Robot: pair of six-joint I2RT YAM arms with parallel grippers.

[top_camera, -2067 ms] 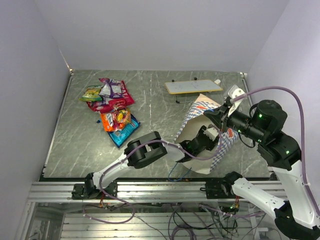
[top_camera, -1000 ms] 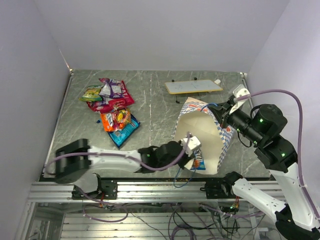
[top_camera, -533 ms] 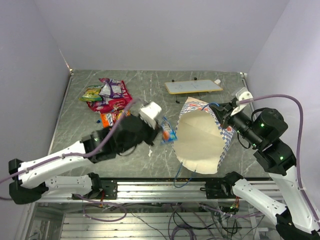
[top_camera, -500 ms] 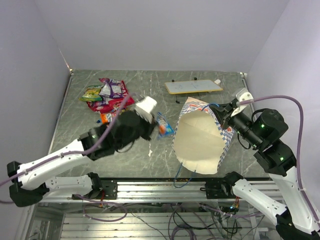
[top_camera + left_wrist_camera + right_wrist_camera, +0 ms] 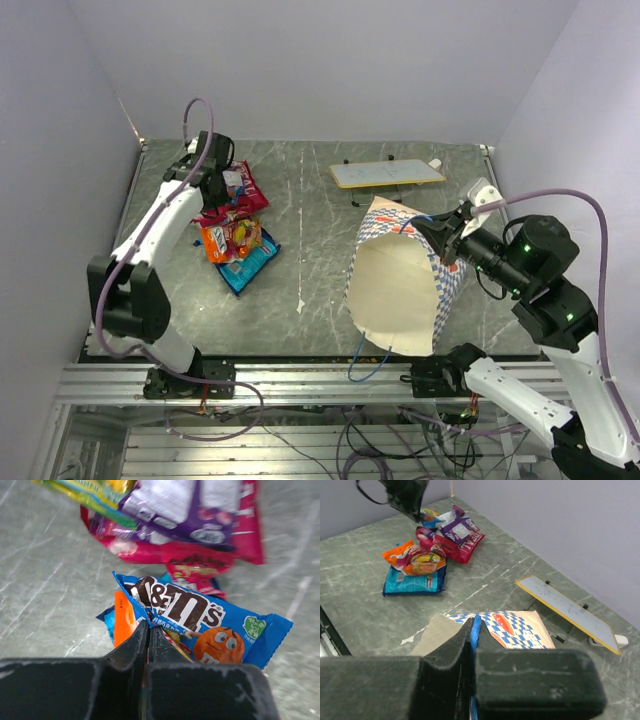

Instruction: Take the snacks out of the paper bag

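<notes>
Swung out of the bag (image 5: 395, 290) a second ago, the left gripper (image 5: 148, 625) now hangs far to its left; right gripper (image 5: 472, 622) pinches the bag's blue cord handle, propping the mouth open; beyond, left fingers clamp a blue packet (image 5: 200, 617) over the snacks (image 5: 232, 235); releasing it there looks next.

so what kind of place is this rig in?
Probably a robot lab test cell, not a shop: plain walls boxing in a small stone-look tabletop, an aluminium frame along its near edge, loose cables hanging below.
</notes>
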